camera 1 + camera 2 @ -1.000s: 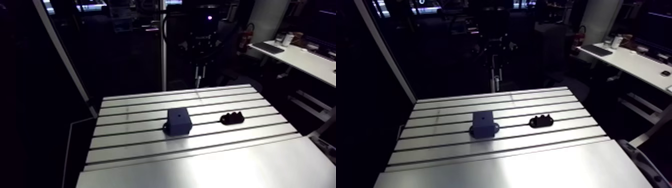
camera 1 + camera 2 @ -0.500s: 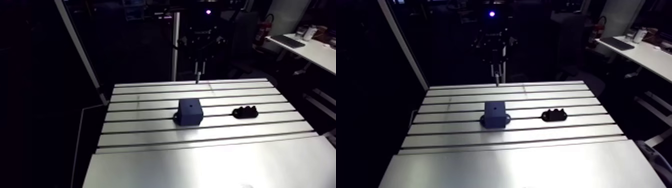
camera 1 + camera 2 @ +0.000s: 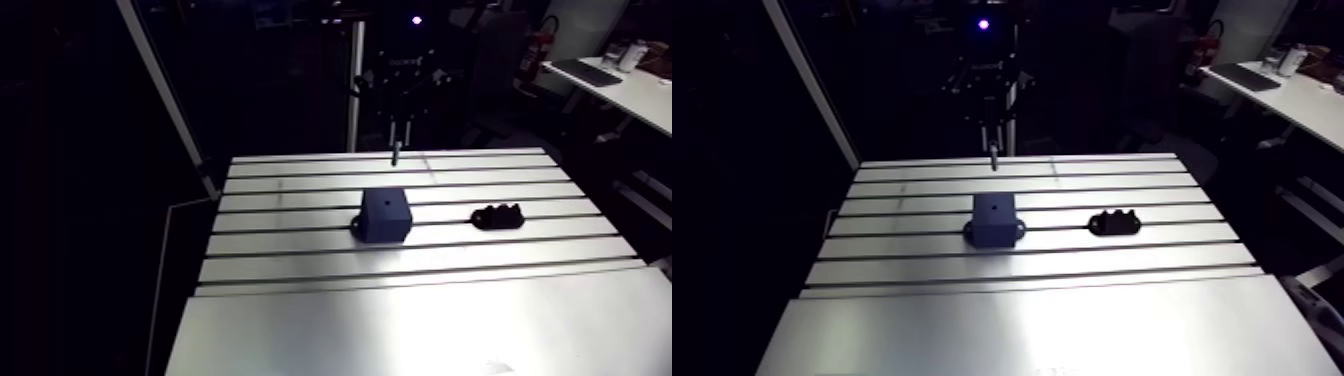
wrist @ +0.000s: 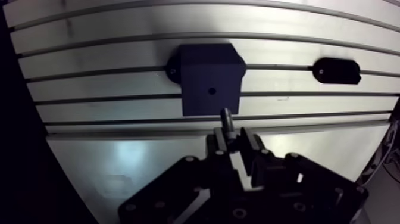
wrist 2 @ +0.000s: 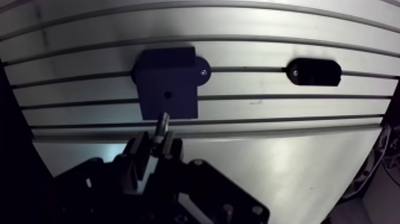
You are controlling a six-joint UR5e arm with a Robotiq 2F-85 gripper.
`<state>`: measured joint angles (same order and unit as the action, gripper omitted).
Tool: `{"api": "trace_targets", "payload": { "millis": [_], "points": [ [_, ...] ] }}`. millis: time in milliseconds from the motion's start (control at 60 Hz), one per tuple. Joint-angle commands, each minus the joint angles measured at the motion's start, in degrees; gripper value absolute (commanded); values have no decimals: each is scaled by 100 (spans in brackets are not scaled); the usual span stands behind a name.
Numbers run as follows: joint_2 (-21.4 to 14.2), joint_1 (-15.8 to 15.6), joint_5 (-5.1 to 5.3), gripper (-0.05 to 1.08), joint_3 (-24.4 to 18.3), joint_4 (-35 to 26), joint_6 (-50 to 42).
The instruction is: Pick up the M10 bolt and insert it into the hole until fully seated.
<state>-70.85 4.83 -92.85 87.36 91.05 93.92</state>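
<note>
One gripper clamping bolt, seemingly near block

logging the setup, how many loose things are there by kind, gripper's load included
block: 1
holder: 1
bolt, held in the gripper: 1
total: 3
</note>
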Motion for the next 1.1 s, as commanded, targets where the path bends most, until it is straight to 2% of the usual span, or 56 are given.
{"api": "trace_targets", "payload": {
  "millis": [17, 200, 650, 1100],
  "points": [
    [-3, -86, 1, 108, 56, 5, -1],
    [-3, -87, -44, 108, 167, 56, -10],
    [24, -87, -2, 108, 266, 163, -17],
    [59, -87, -9, 108, 364, 181, -36]
  ]
}}
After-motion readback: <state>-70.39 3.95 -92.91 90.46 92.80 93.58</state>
